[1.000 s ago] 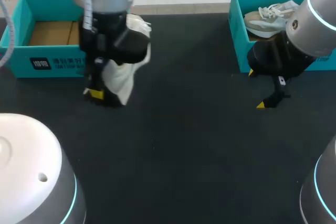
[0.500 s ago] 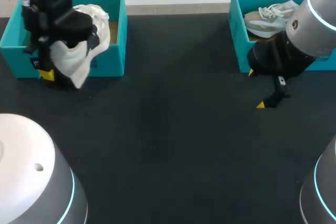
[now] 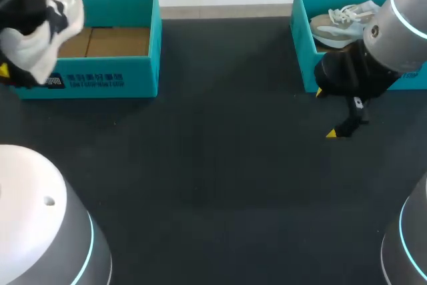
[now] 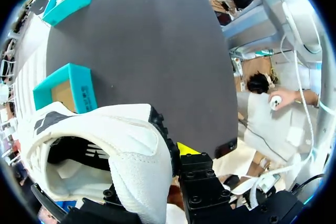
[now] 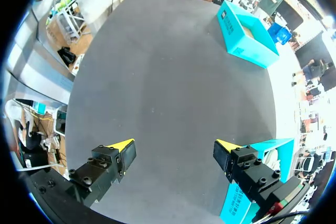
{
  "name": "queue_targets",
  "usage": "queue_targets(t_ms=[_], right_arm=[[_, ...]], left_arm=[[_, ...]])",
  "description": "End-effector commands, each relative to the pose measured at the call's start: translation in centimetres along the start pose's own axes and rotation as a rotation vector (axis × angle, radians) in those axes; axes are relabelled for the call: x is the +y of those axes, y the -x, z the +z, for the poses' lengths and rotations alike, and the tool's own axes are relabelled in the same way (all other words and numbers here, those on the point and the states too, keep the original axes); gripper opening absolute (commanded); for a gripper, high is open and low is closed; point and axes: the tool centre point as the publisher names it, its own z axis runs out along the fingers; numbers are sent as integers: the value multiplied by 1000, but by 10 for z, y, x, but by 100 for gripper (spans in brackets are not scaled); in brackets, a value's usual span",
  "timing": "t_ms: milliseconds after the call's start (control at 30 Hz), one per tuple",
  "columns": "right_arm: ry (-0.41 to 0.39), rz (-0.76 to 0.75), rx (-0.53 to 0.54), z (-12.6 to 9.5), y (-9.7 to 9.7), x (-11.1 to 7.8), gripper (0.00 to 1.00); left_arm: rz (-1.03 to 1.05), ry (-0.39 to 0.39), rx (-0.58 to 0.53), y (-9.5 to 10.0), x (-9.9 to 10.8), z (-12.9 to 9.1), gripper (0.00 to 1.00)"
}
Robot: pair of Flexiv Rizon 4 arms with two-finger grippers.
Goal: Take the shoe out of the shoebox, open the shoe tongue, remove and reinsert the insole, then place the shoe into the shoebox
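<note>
With your left jaws clenched on the white shoe (image 3: 41, 15), carry it toward 9 o'clock past the shoebox (image 3: 137, 65) at about the same height; right jaws hang released.

a dark grey, matte table top (image 3: 220, 165) is seen spread across the whole scene. at its far right a teal cardboard box (image 3: 303, 65) is set, open at the top, and a beige-grey sneaker with white laces (image 3: 333, 28) is laid inside it, partly hidden.
</note>
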Motion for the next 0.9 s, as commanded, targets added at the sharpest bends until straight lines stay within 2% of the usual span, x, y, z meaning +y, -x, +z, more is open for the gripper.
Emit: queue_targets(t_ms=[33,67,900], right_arm=[[-2,1,-1,1,0,1,100],[-2,1,-1,1,0,1,100],[-2,1,-1,1,0,1,100]], left_arm=[[-1,-50,5,8,57,6,0],[-2,-66,9,10,63,7,0],[-2,-66,9,10,63,7,0]])
